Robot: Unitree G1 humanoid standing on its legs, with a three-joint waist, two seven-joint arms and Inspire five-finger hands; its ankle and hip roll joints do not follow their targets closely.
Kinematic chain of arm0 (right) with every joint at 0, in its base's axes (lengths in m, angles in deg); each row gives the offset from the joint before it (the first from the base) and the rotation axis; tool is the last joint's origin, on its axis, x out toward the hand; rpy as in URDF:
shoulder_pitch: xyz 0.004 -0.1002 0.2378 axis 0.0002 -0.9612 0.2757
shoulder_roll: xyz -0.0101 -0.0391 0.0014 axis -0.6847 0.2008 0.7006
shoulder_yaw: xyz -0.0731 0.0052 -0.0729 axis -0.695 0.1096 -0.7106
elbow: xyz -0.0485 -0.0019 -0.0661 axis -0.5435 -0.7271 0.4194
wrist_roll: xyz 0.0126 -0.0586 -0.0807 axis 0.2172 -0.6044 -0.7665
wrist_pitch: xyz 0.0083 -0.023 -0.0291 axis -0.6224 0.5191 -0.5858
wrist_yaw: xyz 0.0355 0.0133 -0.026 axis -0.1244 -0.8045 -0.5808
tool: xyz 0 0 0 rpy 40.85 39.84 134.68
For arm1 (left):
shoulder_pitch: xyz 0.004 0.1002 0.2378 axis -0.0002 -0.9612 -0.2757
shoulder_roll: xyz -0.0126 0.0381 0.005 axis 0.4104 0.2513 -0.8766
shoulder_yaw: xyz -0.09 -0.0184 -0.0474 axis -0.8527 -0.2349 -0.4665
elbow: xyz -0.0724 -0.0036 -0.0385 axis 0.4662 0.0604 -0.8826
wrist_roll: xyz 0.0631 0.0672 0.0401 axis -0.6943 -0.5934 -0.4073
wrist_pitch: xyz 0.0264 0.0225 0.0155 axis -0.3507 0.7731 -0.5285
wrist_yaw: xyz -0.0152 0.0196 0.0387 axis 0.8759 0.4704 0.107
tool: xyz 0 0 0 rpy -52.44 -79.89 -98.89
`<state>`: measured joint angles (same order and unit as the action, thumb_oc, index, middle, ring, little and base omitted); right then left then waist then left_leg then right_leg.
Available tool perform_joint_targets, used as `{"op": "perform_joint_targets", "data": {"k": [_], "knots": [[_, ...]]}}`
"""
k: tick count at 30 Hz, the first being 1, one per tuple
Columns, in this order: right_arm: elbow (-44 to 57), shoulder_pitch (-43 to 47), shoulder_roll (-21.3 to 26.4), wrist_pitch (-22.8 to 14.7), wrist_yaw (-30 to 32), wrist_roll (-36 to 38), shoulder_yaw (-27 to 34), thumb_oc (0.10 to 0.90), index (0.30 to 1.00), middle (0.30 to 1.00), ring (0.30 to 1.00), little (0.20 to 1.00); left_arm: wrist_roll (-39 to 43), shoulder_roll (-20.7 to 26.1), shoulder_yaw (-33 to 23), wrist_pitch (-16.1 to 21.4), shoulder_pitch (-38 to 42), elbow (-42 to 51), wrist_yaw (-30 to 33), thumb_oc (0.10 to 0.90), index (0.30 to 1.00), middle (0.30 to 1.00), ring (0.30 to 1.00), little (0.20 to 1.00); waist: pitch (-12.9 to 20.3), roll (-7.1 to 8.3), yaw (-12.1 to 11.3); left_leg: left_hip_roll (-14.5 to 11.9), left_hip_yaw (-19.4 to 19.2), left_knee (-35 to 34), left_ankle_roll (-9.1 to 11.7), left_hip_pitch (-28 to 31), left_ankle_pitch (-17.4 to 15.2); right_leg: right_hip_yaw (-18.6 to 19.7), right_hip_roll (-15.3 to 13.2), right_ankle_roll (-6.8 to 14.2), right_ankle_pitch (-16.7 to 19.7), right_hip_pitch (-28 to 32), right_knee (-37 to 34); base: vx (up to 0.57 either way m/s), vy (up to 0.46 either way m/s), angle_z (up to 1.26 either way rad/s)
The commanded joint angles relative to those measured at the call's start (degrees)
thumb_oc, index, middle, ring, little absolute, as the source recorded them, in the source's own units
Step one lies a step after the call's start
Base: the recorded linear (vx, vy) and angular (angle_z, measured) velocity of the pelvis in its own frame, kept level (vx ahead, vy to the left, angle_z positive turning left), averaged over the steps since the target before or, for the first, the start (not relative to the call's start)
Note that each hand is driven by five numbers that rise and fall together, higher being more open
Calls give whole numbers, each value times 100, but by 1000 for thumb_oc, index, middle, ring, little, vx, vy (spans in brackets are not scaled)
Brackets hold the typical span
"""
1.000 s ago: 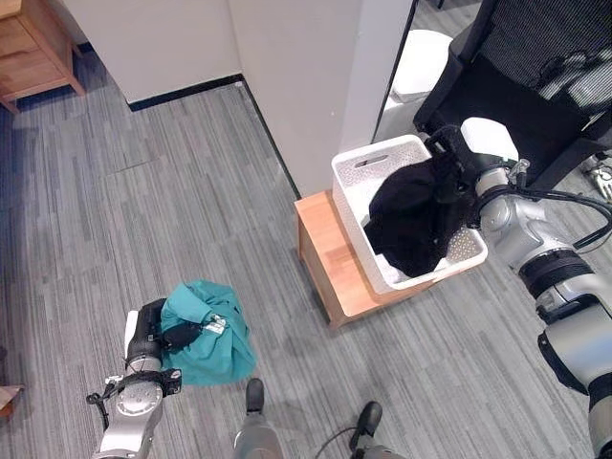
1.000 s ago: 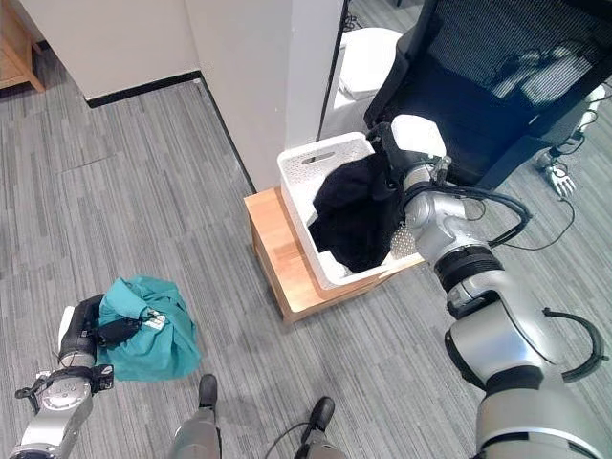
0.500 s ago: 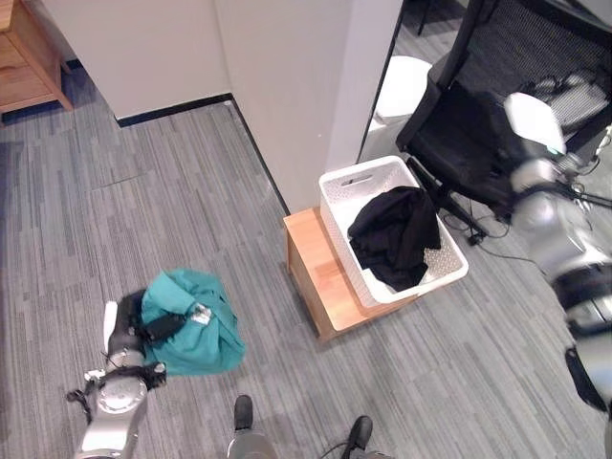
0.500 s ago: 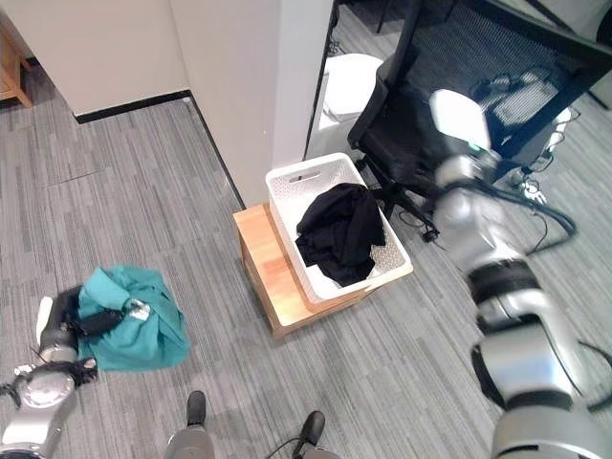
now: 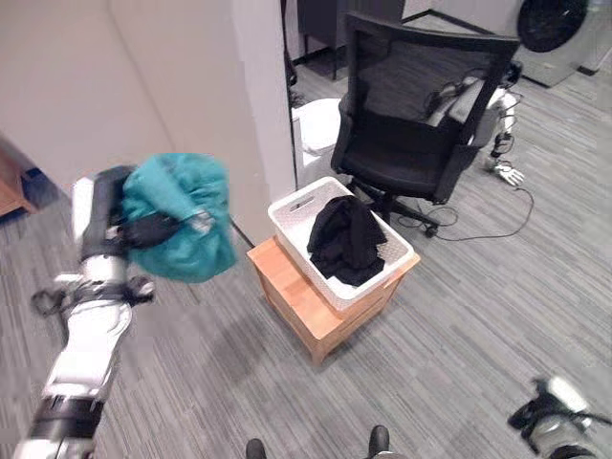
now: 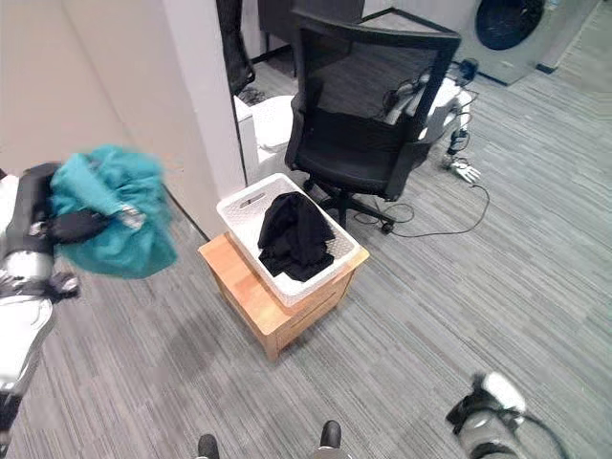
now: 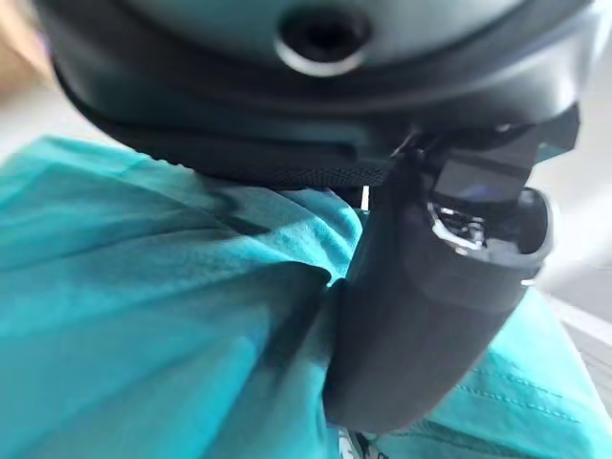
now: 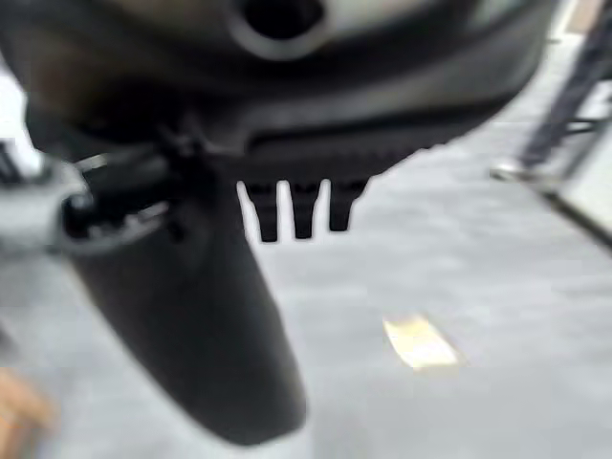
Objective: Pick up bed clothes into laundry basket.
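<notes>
My left hand (image 5: pixel 103 206) is raised at the left, shut on a bunched teal cloth (image 5: pixel 182 215) that hangs in the air. Its wrist view shows the thumb (image 7: pixel 421 316) pressed over the teal cloth (image 7: pixel 124 316). The white laundry basket (image 5: pixel 295 204) stands on a low wooden stool (image 5: pixel 292 287) to the right of the cloth, and a black garment (image 5: pixel 344 239) lies in it. My right hand (image 5: pixel 535 416) hangs low at the lower right, far from the basket. In its wrist view the right hand (image 8: pixel 191 316) holds nothing and its fingers look straight.
A black office chair (image 5: pixel 411 143) stands just behind the basket. A white wall corner (image 5: pixel 258 115) rises between the cloth and the chair. Grey carpet floor (image 5: pixel 459 325) lies open in front of and to the right of the stool.
The camera has swung upward. My left hand has lifted the teal cloth higher, to about chest height. My right arm has left the basket and dropped low; the black garment stays in the basket.
</notes>
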<state>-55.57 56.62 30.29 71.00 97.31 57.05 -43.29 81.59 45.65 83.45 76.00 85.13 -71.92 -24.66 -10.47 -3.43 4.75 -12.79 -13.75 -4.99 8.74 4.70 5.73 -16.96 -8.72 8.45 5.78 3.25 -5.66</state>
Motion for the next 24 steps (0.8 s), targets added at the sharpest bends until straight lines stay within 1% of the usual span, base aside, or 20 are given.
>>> {"op": "perform_joint_targets", "data": {"k": [1,2,3,4,6,7,10,11,12,15,18,21,22,24], "knots": [[38,511,-393,-53,-148,-231,-450,800,900,900,900,900,-434,590,-130,619,1223,464,160,400,300,300,300,300,251,339,15,-234,34,-1,167,39,-312,-104,-344,203,-666,96,66,-6,-10,-3],[36,511,-396,-54,-147,-231,-443,800,900,900,900,900,-435,591,-118,621,1236,455,163,400,300,300,300,300,251,342,9,-234,33,-1,167,38,-311,-104,-344,203,-666,95,66,22,0,-43],[-44,348,-554,-76,-191,-202,-504,800,900,900,900,900,-789,575,123,542,1578,319,274,400,300,300,300,300,246,294,129,-226,-9,-1,169,62,-313,-57,-348,213,-657,74,66,19,-8,-41],[-45,191,-617,-124,-258,-189,-533,800,900,900,900,900,-1013,602,185,488,1731,188,342,400,300,300,300,300,226,277,220,-236,-46,-1,174,66,-309,-23,-350,227,-645,51,66,29,-18,-34],[-5,-67,-699,-216,-309,-160,-555,800,900,900,900,900,-1399,664,416,371,2094,-78,440,400,300,300,300,300,223,273,327,-254,-119,-1,190,52,-299,30,-343,244,-612,-9,66,27,-36,-14],[-37,-215,-690,-244,-332,-121,-567,800,900,900,900,900,-1619,720,533,262,2307,-247,485,400,300,300,300,300,209,259,426,-268,-158,-1,207,77,-321,66,-327,260,-624,-23,66,8,-42,-22],[-181,-458,-707,-279,-381,-90,-583,800,900,900,900,900,-1963,873,847,143,2793,-739,530,400,300,300,300,300,217,260,557,-298,-201,-1,221,-28,-248,121,-315,272,-557,-180,66,-5,-39,-8],[-182,-459,-713,-282,-380,-88,-578,800,900,900,900,900,-1966,870,876,149,2825,-768,539,400,300,300,300,300,223,264,551,-300,-200,-1,221,-37,-247,120,-313,272,-556,-188,66,22,-43,-9],[-183,-559,-685,-314,-380,-30,-554,800,900,900,900,900,-2116,967,960,53,2989,-1096,622,400,300,300,300,300,227,265,643,-311,-234,-1,234,-65,-229,153,-293,284,-538,-249,66,24,-43,-16],[-110,-685,-644,-398,-333,116,-478,800,900,900,900,900,-2319,1068,1101,-77,3273,-1590,734,400,300,300,300,300,212,256,748,-341,-275,-1,259,-148,-199,197,-277,293,-489,-395,66,-2,-44,-19],[-7,-693,-565,-452,-268,242,-423,800,900,900,900,900,-2496,1221,1371,-200,3688,-2152,864,400,300,300,300,300,179,221,858,-366,-298,-1,285,-328,-145,253,-248,302,-427,-617,66,-51,-26,-6],[37,-654,-640,-448,-177,216,-447,800,900,900,900,900,-2551,1239,1477,-265,3804,-2401,919,400,300,300,300,300,166,191,880,-389,-335,-1,302,-371,-157,282,-219,308,-438,-681,66,-3,-28,-8],[120,-568,-713,-427,-140,223,-524,800,900,900,900,900,-2516,1234,1518,-318,3861,-2639,988,400,300,300,300,300,135,154,918,-413,-374,-1,315,-441,-131,331,-191,313,-416,-812,66,-19,-20,-9],[174,-522,-729,-428,-114,226,-571,800,900,900,900,900,-2485,1214,1531,-330,3888,-2734,1007,400,300,300,300,300,112,149,936,-423,-382,-1,322,-484,-116,368,-168,311,-403,-880,66,-54,-36,-14]]}}
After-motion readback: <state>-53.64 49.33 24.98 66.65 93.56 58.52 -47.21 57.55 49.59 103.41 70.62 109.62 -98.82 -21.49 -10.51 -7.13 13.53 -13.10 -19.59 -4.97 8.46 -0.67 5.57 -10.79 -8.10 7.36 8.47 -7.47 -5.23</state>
